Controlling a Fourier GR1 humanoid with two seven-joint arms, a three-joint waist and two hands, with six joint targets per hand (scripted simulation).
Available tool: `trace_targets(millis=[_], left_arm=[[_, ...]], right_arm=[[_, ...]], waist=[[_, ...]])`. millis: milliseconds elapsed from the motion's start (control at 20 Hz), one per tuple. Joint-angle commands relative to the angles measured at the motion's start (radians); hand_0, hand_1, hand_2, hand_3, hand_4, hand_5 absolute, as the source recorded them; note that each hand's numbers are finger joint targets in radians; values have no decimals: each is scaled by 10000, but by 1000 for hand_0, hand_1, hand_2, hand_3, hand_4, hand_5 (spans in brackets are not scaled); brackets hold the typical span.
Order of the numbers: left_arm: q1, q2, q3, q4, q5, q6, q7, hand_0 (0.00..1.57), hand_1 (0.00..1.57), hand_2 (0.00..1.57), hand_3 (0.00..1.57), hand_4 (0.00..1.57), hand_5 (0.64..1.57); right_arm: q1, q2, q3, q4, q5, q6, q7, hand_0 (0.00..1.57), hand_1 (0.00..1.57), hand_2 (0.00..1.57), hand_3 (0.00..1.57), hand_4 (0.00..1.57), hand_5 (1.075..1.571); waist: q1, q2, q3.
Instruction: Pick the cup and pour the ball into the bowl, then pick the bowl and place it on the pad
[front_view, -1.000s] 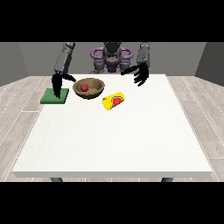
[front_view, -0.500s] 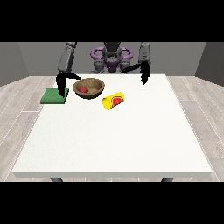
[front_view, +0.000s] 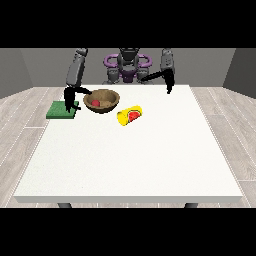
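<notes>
Inspection at this moment: the ball lies red inside the bowl, so I judge the pouring step done; the cup lies tipped on its side on the surface, just beside the bowl toward the camera and the view's right, its side facing the camera. The bowl stands on the surface, not on the pad, which lies close by at the view's left. My hand at the view's left hangs between pad and bowl, over the pad's bowl-side edge, with dark fingers reaching toward the bowl's left rim; whether they have closed on the rim I cannot tell. My hand at the view's right hangs well apart from the bowl, near the far edge, its fingers pointing down; open or clenched, I cannot tell. Finding: the hand at the view's left is plainly nearer, and the carry runs sideways from the bowl toward the pad.
</notes>
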Motion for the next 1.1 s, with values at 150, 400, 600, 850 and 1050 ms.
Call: trace_targets(millis=[150,400,600,850,1050], left_arm=[[181,-229,-291,-132,-9,-224,569,0,0,0,0,0,1562],[456,594,511,631,381,-464,-322,0,0,0,0,0,1563],[707,534,362,348,536,-846,421,0,0,0,0,0,1565],[-49,686,297,-275,675,-1164,440,0,0,0,0,0,1568],[590,177,113,-41,343,-460,333,0,0,0,0,0,1569]], right_arm=[[-439,584,-102,440,-318,-453,1187,0,0,0,0,233,1532],[-659,1534,477,-118,-97,-1162,1769,0,0,0,0,374,1551],[-248,2329,811,350,229,-1907,1460,0,0,0,0,354,1546],[-67,1249,768,1146,888,-3028,2061,1571,1571,1571,1571,1045,1553],[-577,881,860,962,1011,-3497,3030,1571,1571,1571,1571,1034,1551]], waist=[[756,-473,339],[-15,-798,332],[34,-1278,338],[820,-292,339],[565,-751,335]])
